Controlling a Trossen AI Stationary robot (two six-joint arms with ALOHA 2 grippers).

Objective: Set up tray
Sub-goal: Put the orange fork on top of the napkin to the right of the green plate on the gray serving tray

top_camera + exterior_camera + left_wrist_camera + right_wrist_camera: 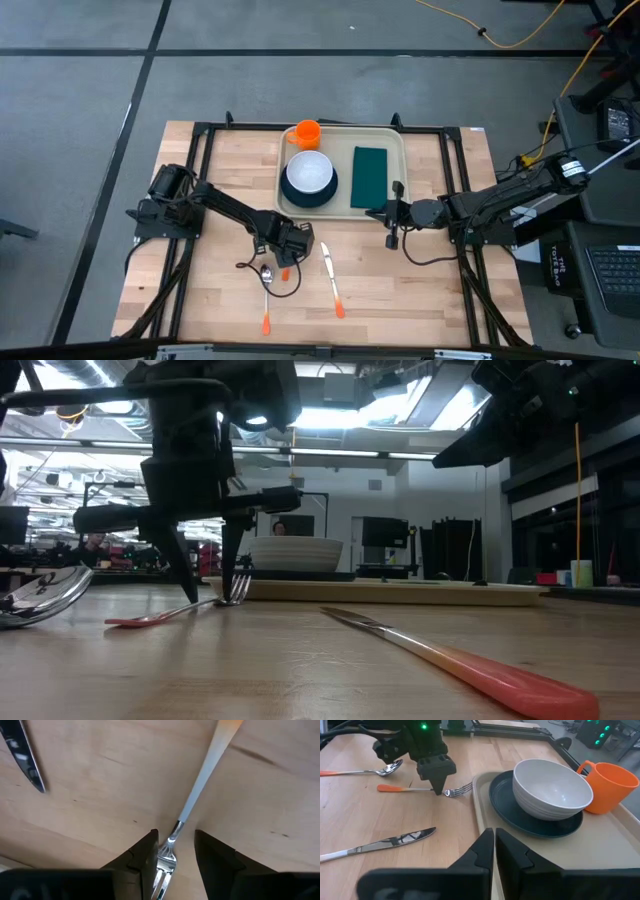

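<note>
Tray [343, 207], cream with a raised rim, sits at the far middle of the wooden counter [420, 270], its near right corner just beside the right gripper [394, 212], whose fingers [510, 855] are pressed together and hold nothing. On the tray stand a white bowl [308, 172] on a dark plate [326, 195], an orange mug [307, 133] and a green napkin [370, 177]. The left gripper [287, 250] stands nearer on the bare wood, its fingers [145, 860] apart, astride the neck of a fork [200, 785] with an orange handle. A spoon [266, 295] and a knife [331, 280] lie near those fingers.
</note>
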